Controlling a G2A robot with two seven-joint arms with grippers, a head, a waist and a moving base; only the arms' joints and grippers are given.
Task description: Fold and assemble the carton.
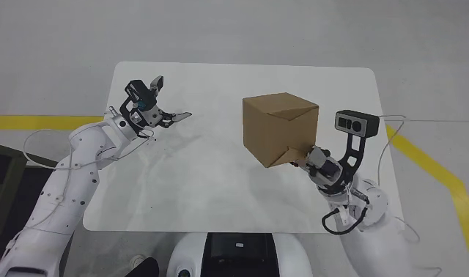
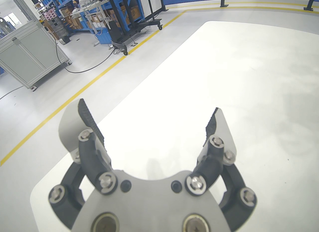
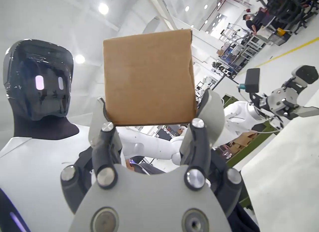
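The brown carton (image 1: 281,127) is a closed cube, tilted over the right half of the white table (image 1: 220,189), with a folded flap seam on its upper face. My right gripper (image 1: 303,158) is shut on its lower near corner. In the right wrist view the carton's flat face (image 3: 148,78) sits between my right gripper's (image 3: 153,99) two fingers. My left gripper (image 1: 174,100) hangs open and holds nothing over the table's far left part, well apart from the carton. In the left wrist view, bare table (image 2: 224,68) shows between its spread fingers (image 2: 148,105).
A yellow floor line (image 1: 44,121) runs past both sides of the table. The table's rounded far corner (image 2: 211,22) and its left edge lie close to my left gripper. Shelving and a cabinet (image 2: 30,51) stand far off on the floor.
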